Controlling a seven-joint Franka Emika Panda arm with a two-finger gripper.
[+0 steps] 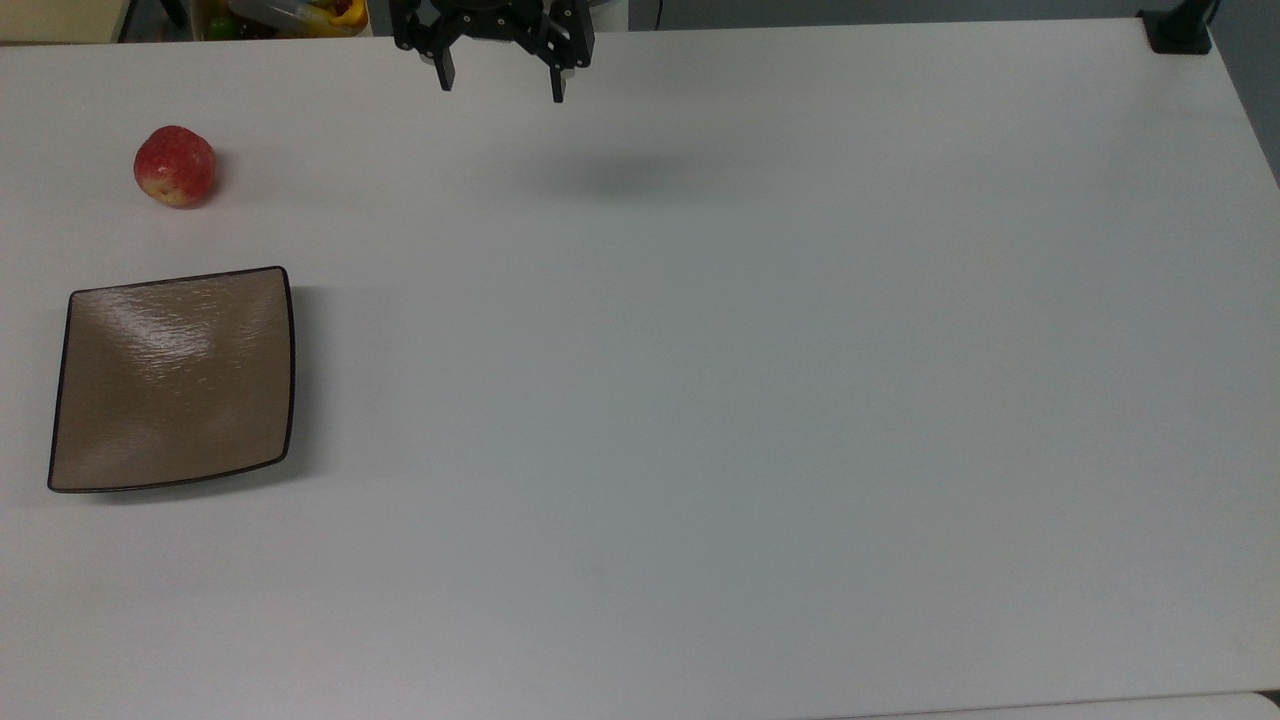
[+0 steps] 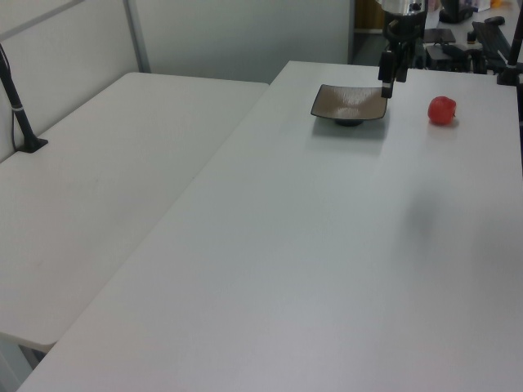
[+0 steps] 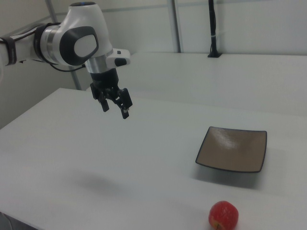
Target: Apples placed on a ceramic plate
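Near table edge, apple (image 1: 175, 166), plate (image 1: 175, 380) apart; hand (image 1: 500, 82) spread

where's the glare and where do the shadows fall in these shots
Top view: pale glare streaks the ceramic plate near its upper edge, and a soft shadow lies on the table below the gripper. Right view: the apple and plate cast faint shadows.

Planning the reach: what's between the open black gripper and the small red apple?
Nothing: in the top view, bare white table separates the gripper from the apple.
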